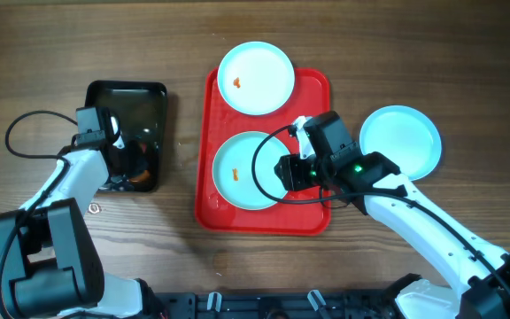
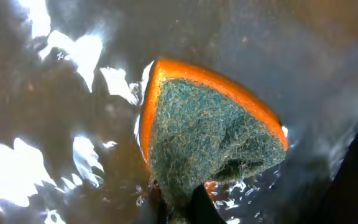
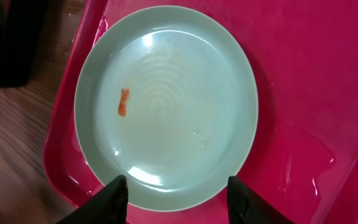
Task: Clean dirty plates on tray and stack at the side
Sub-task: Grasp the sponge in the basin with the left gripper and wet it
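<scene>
The right claw (image 3: 178, 200), fingers apart, hangs over the right rim of a specked plate (image 3: 166, 106) lying in the red tray (image 3: 316, 93). I think its wet rim may slip when pinched. The left claw (image 2: 185, 208) clamps a sponge (image 2: 210, 130) in the black tray (image 1: 140, 97).

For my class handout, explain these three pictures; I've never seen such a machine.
Two robot arms work at a table. One picture looks down from above; the others come from a camera on each wrist. The red tray carries a far plate and a near plate, both with orange specks; a third plate lies on the table beside it. The left hand reaches into a wet black tray at a sponge; its grip is unclear. The right hand hovers open, empty, over the near plate.
</scene>
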You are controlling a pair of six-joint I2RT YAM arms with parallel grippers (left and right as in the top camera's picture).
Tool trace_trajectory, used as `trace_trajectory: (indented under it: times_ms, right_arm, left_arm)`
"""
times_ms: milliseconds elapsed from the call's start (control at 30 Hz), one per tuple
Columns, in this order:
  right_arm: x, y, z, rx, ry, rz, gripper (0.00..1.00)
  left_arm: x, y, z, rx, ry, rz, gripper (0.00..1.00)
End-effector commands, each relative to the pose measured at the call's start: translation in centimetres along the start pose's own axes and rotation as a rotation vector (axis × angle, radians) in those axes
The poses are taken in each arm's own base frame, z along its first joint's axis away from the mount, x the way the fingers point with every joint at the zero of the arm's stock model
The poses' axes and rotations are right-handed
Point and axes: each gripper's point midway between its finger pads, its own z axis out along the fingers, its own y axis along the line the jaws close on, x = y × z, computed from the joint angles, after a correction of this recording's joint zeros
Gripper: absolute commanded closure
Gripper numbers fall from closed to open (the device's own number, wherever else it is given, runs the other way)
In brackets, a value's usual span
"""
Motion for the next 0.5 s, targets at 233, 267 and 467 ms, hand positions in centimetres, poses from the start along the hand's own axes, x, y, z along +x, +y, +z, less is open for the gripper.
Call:
trace_trajectory:
  times_ms: [233, 267, 467]
  right_arm:
    - [-0.7, 0.8, -0.6, -0.034, -0.022, 0.000, 0.49]
    - [-0.7, 0.8, -0.6, -0.034, -0.021, 0.000, 0.49]
    - [-0.7, 0.8, -0.6, -0.034, -0.021, 0.000, 0.49]
  left_arm:
    - [-4.7, -1.7, -6.2, 0.045, -0.160, 0.009, 0.51]
    - [-4.4, -1.7, -6.1, 0.042, -0.148, 0.008, 0.48]
    - [-2.9, -1.2, -5.2, 0.023, -0.083, 0.004, 0.47]
